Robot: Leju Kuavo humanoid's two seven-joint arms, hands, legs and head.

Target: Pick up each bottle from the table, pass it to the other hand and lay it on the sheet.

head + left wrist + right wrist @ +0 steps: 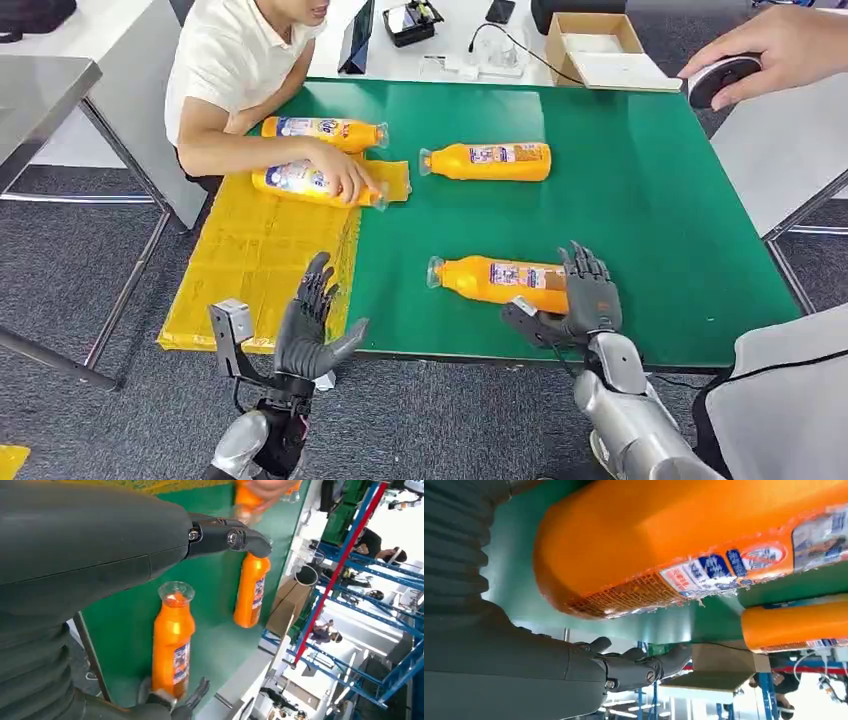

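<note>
Several orange bottles lie about a green table (pixel 650 200). Two rest on the yellow sheet (pixel 250 260) at the left: one at the far end (pixel 320 131), the other (pixel 298 181) under a person's hand (pixel 350 178). A third bottle (pixel 490 161) (pixel 251 590) lies mid-table. The nearest bottle (pixel 495 280) (pixel 172 640) (pixel 684 545) lies on the table near the front edge. My right hand (pixel 580 300) (pixel 499 655) is at its base end, fingers spread above and thumb (pixel 639 667) below, not closed on it. My left hand (pixel 310 325) (pixel 100 555) hovers open over the sheet's near corner.
A person in a white shirt (pixel 230 70) leans in at the back left. Another person's hand (pixel 780 45) holds a dark object at the back right. A cardboard box (pixel 595 45) and cables lie behind the table. Grey tables stand at the left (pixel 40 90) and at the right (pixel 790 150).
</note>
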